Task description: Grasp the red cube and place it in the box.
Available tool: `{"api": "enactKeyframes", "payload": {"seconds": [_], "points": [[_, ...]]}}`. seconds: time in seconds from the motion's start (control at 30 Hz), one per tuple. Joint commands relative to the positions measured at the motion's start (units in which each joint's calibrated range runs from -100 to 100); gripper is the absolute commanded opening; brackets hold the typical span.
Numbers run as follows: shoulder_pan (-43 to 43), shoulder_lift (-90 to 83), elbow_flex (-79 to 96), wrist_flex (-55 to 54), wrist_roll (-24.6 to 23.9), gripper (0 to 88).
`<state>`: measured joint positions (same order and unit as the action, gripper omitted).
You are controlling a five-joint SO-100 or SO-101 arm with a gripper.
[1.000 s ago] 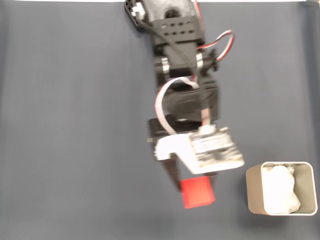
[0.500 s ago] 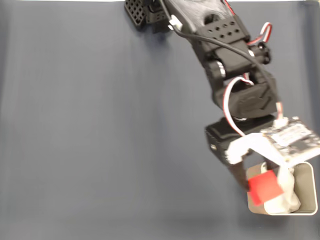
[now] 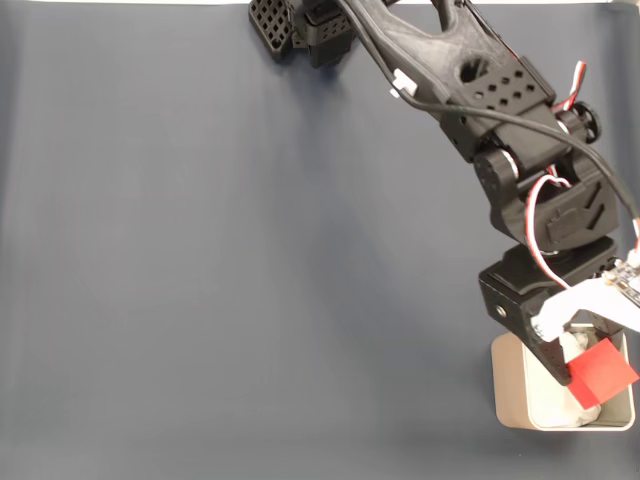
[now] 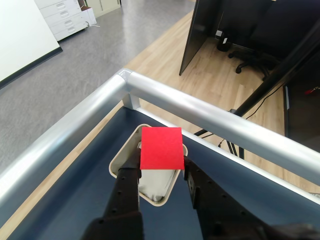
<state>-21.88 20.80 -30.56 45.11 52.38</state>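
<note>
Fixed view, read left to right: bare dark blue table mat (image 3: 200,280); black arm (image 3: 470,90) reaching from the 12 o'clock edge toward 5 o'clock; at its tip the gripper (image 3: 590,372) is closed on the red cube (image 3: 603,371), carried above the beige box (image 3: 510,395) and its white lining (image 3: 575,350) at about 4 o'clock. Wrist view: aluminium table rail (image 4: 70,132) at 10 o'clock; at centre, the cube (image 4: 160,148) pinched between the two black fingers (image 4: 127,180), covering much of the box (image 4: 119,165) below. Risk, as a judgement: the cube appears tilted and nearer the box's right wall, so an early release could strike the thin rim (image 3: 628,400) and bounce out; the soft lining may also tip it.
</note>
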Motion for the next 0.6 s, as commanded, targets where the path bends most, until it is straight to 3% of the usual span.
{"api": "enactKeyframes", "payload": {"seconds": [0.0, 0.57], "points": [[-1.1, 0.7, -4.8, -0.5, -0.4, 0.0], [-1.9, 4.6, -5.4, -0.8, -1.0, 0.0]]}}
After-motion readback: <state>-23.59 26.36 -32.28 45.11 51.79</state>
